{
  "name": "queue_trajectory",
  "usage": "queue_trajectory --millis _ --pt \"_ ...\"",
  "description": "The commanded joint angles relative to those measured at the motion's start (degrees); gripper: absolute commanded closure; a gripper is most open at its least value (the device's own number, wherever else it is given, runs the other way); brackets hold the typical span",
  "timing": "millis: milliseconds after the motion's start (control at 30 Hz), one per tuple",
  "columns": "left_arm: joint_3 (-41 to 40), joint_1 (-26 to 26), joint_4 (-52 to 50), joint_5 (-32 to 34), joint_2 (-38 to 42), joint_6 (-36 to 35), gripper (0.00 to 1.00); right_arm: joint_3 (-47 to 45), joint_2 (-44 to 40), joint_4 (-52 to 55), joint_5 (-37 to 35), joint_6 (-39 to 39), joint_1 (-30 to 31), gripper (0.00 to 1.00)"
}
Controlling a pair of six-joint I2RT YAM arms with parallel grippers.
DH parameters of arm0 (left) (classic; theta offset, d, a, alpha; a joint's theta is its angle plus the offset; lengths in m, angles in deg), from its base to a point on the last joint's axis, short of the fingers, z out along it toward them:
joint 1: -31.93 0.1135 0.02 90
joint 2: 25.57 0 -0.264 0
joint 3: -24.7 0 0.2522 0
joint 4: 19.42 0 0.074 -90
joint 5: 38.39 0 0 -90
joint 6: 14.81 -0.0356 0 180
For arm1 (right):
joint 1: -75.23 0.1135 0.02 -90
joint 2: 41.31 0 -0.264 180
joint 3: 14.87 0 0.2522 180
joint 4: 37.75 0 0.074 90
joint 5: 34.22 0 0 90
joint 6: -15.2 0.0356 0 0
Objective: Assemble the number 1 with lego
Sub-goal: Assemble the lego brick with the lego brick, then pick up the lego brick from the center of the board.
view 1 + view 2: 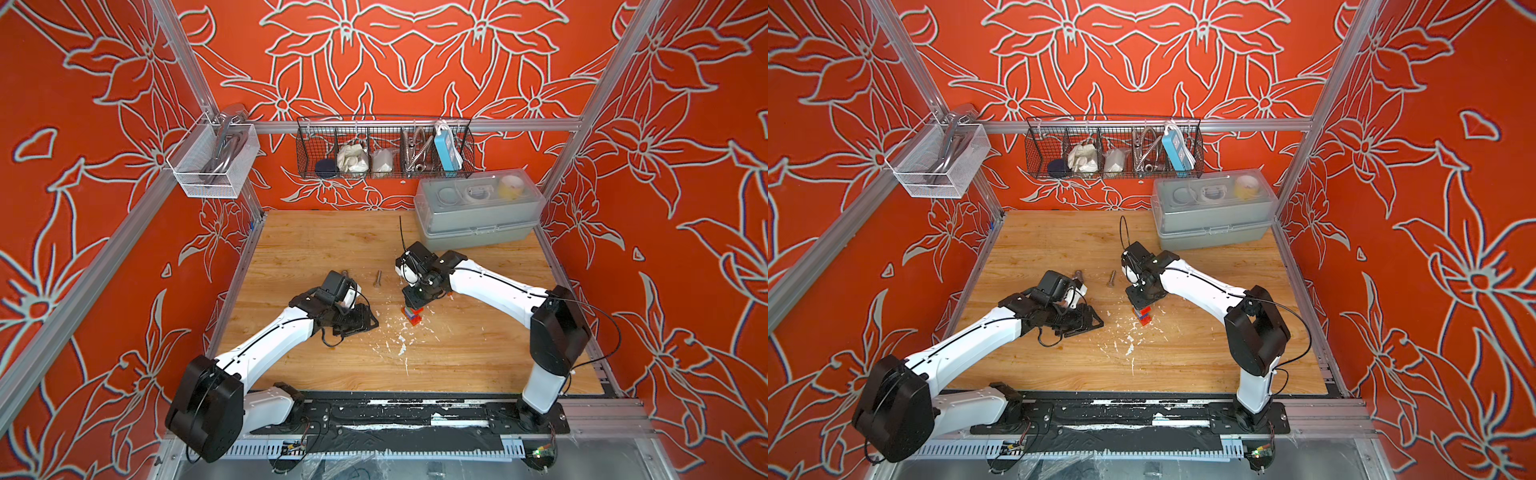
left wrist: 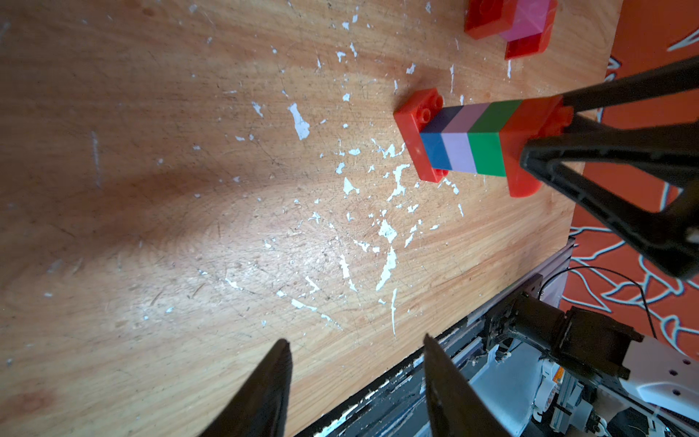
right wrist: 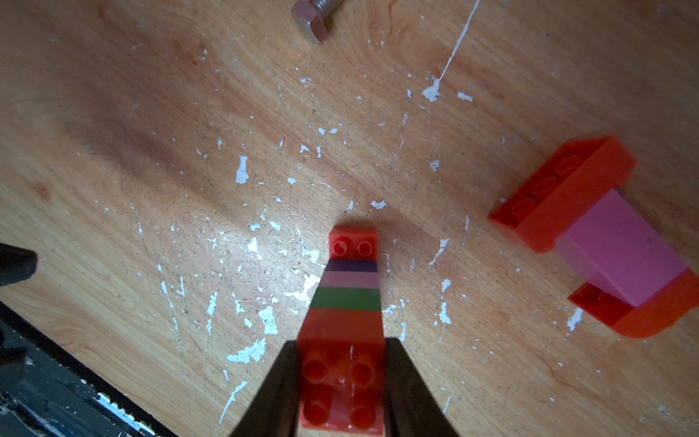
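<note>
1. Note the table [image 1: 324,249]: worn wood, flecked with white chips. Expect an unpinned base to slide on it under any sideways push.
2. Check the right hand [image 3: 342,378]: clenched on the top red brick [image 3: 340,327] of the lego stack [image 2: 465,147], one jaw against each side. Avoid an off-axis pull or twist — likely to split the column at a joint or tip it whole.
3. Check the left hand [image 2: 355,344]: released, empty, low over the table, well apart from the stack. Count on no bracing from there.
4. Locate the lego stack: upright near mid-table, red base, then blue, lilac, green, red cap. Treat joint seating as unconfirmed; largely covered by the right hand in both top views.
5. Mind the loose red-and-pink bricks [image 3: 605,242] near the stack, not touching it — open to a knock from the right arm [image 1: 490,286]. Cut off at the frame edge in both wrist views; brick count unclear.
6. Disregard the bolt [image 1: 377,279] beyond the stack; head only in the right wrist view.
</note>
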Motion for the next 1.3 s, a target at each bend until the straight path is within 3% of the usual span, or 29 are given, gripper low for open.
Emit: queue_trajectory --millis 0,167,367,500,700,1000,1267 --pt "0.4 0.5 -0.2 -0.8 0.4 -0.9 0.45 -4.7 8.5 8.6 -3.6 0.9 0.5 0.88" --pt "0.4 0.6 -0.4 -0.7 0.7 -0.9 0.45 -1.9 6.6 9.9 -3.1 1.5 0.4 0.81" --pt "0.4 0.6 -0.5 -0.5 0.6 -0.9 0.45 4.0 3.4 11.5 -3.4 3.2 0.4 0.51" --pt "0.4 0.6 -0.6 -0.4 0.5 -0.9 0.45 7.5 0.9 12.0 -3.5 4.6 0.4 0.42" --pt "0.1 0.6 -0.5 0.1 0.6 -0.8 0.45 7.9 -1.7 12.0 -3.9 5.5 0.5 0.4" --pt "-0.4 0.6 0.2 0.1 0.3 -0.6 0.45 7.4 -0.9 9.4 0.6 5.1 0.5 0.55" --pt "-0.5 0.6 0.4 -0.1 -0.2 -0.5 0.45 7.2 0.6 8.6 1.0 5.9 0.5 0.42"
